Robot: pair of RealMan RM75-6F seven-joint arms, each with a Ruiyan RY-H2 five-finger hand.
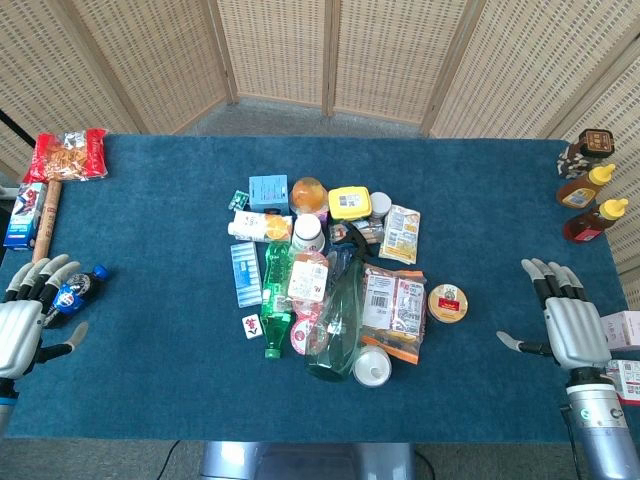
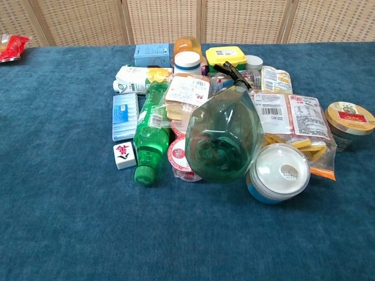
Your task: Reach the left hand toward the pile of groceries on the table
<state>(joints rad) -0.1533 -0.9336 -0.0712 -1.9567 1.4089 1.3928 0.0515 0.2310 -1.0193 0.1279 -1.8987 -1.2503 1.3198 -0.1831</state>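
Observation:
The pile of groceries (image 1: 335,280) lies in the middle of the blue table, with green bottles, packets, tubs and small boxes heaped together. The chest view shows the pile (image 2: 222,117) close up, a green bottle (image 2: 151,133) at its left side. My left hand (image 1: 25,325) hovers open at the table's left edge, far left of the pile, fingers spread and holding nothing. My right hand (image 1: 568,320) hovers open at the right edge, palm down, also empty. Neither hand appears in the chest view.
A small dark blue-capped bottle (image 1: 78,290) lies just by my left hand's fingers. A red snack bag (image 1: 68,155) and a blue box (image 1: 25,215) sit at the far left. Sauce bottles (image 1: 590,200) stand at the far right. White boxes (image 1: 625,350) sit beside my right hand.

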